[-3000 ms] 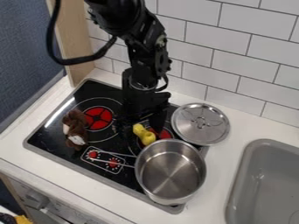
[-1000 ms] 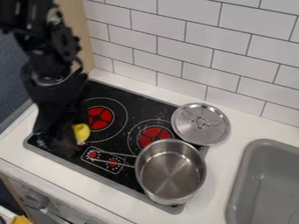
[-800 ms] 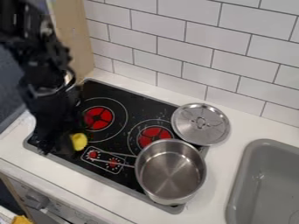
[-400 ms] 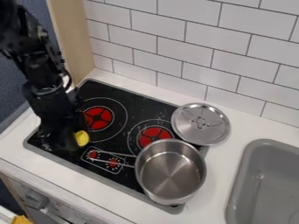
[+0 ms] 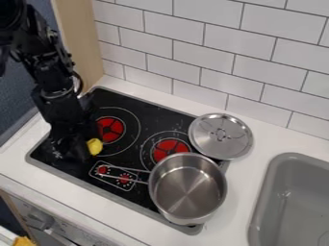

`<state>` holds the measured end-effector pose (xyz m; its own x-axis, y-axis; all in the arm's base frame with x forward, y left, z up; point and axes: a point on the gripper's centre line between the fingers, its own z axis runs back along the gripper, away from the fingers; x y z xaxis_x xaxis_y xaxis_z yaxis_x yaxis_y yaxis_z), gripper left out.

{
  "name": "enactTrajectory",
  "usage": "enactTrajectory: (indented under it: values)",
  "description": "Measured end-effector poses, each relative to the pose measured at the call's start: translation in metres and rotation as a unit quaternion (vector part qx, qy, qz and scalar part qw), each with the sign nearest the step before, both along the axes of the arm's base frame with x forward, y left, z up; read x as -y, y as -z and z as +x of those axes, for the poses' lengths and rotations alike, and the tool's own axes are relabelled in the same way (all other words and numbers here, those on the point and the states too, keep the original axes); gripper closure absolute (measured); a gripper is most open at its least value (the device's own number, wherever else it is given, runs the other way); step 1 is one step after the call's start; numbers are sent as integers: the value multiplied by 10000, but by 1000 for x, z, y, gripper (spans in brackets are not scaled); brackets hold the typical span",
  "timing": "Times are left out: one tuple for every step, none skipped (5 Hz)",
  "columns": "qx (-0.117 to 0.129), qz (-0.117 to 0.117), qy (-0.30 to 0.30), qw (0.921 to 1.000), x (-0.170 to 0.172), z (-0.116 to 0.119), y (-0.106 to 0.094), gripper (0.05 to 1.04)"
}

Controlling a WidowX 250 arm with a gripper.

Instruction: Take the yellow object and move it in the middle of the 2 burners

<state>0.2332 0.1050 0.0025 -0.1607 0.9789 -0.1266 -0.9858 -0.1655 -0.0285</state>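
Black two-finger gripper [image 5: 78, 151]: located low over the left part of a black glass cooktop [image 5: 153, 116], with the arm above it toward the upper left. Whether it is apart, together or clamped on something cannot be told. Small yellow object [image 5: 95, 146]: immediately to the gripper's right in the camera view, at the near-left part of a round burner with a red centre [image 5: 112, 129]; whether it bears on the glass cannot be told. That burner's centre lies up and to the right of the gripper. Below and right of the gripper is a white-outlined control panel with red dials [image 5: 113, 172], crossed by the metal rod handle [image 5: 135, 180] of a round stainless-steel pot [image 5: 187, 189]. A second red-centred burner [image 5: 168, 147] sits well to the gripper's right, partly covered by the pot. Farther right, a round metal lid [image 5: 221, 136] with a central grip overlaps the cooktop edge and the white counter [image 5: 260, 131]. Farthest right and lower is a grey sink basin [image 5: 294, 202]. Beyond the counter, up and to the right, stands a white tiled wall [image 5: 250, 57].
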Motion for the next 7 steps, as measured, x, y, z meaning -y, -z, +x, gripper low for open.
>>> enactTrajectory:
  values:
    - [65,-21,-19,10000,-10,11,-2,680]
    - [78,-123,-15,9999,-23,25,0,680]
    - [115,-147,105,9998,-32,42,-1,680]
    - [107,-204,280,9993,-40,60,6,680]
    - [61,-119,564,9983,-34,79,10,680]
    - [149,-84,885,9959,-23,93,3,680]
    - [177,-115,948,9953,-17,96,3,680]
